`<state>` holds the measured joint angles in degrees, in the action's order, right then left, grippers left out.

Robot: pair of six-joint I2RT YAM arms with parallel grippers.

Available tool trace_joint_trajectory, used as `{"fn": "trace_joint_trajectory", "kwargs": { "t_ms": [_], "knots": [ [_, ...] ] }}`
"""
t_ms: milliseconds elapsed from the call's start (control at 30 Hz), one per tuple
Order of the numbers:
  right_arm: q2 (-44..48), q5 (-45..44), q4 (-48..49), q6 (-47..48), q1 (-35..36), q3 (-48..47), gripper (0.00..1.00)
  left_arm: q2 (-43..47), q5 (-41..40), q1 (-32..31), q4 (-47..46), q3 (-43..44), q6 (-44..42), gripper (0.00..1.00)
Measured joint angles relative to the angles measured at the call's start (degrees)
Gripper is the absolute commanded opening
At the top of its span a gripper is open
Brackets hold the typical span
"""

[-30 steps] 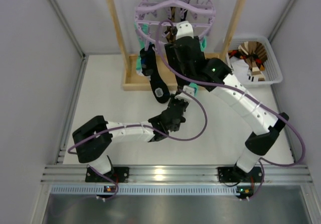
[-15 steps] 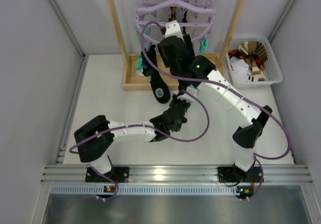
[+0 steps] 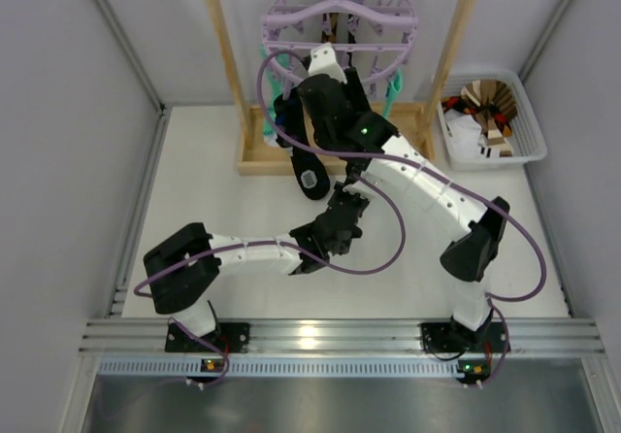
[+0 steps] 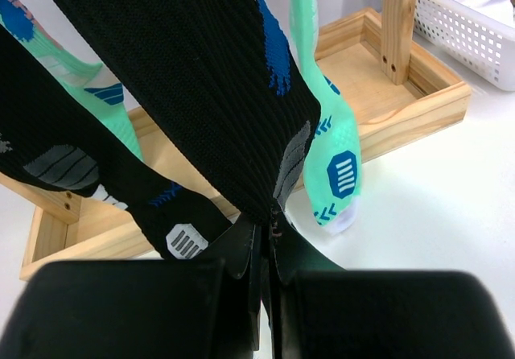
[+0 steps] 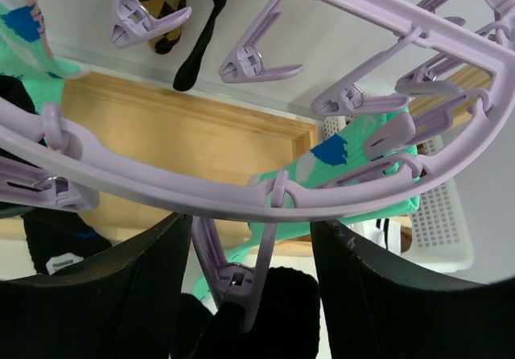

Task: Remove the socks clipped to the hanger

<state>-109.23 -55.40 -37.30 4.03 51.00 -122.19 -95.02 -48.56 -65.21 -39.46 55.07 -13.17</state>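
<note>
The lilac hanger [image 3: 340, 16] hangs from the wooden stand, with its ring close up in the right wrist view [image 5: 241, 194]. My left gripper [image 3: 351, 200] is shut on a black sock [image 4: 209, 69] near its heel, pinched between the jaws [image 4: 265, 218]. A second black sock [image 3: 309, 176] with a white patch hangs to its left [image 4: 161, 206]. A mint sock [image 4: 338, 166] hangs behind. My right gripper [image 3: 325, 59] is open just under the ring [image 5: 249, 229]. Its fingers straddle a lilac peg [image 5: 241, 282] that clips a black sock cuff [image 5: 278, 315], without touching it.
The wooden stand's base tray [image 3: 262, 156] lies under the socks, and its posts rise on both sides. A white basket [image 3: 524, 132] with brown-and-white cloth items stands at the back right. Grey walls close in left and right. More pegs and a mint sock [image 5: 362, 158] hang from the ring.
My right arm has shifted and turned a little under the hanger, bringing its open fingers around a peg. The left gripper has stayed put, still holding the sock near its heel.
</note>
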Motion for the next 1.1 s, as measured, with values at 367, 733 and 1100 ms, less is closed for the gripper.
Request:
{"fn": "trace_joint_trajectory", "kwargs": {
  "t_ms": [367, 733, 1100],
  "knots": [
    [-0.02, -3.34, 6.43, 5.22, 0.61, 1.79, 0.4, 0.09, 0.28, 0.0, -0.02, 0.0, 0.9, 0.0],
    [-0.02, -3.82, 8.79, 6.93, 0.76, 1.84, 0.15, 0.37, 0.74, -0.31, 0.44, -0.02, 1.29, 0.0],
    [1.11, -0.76, 11.04, 5.09, 0.76, 5.35, 0.47, 2.05, 1.62, -0.52, 1.73, -2.1, 4.22, 0.0]
  ]
}}
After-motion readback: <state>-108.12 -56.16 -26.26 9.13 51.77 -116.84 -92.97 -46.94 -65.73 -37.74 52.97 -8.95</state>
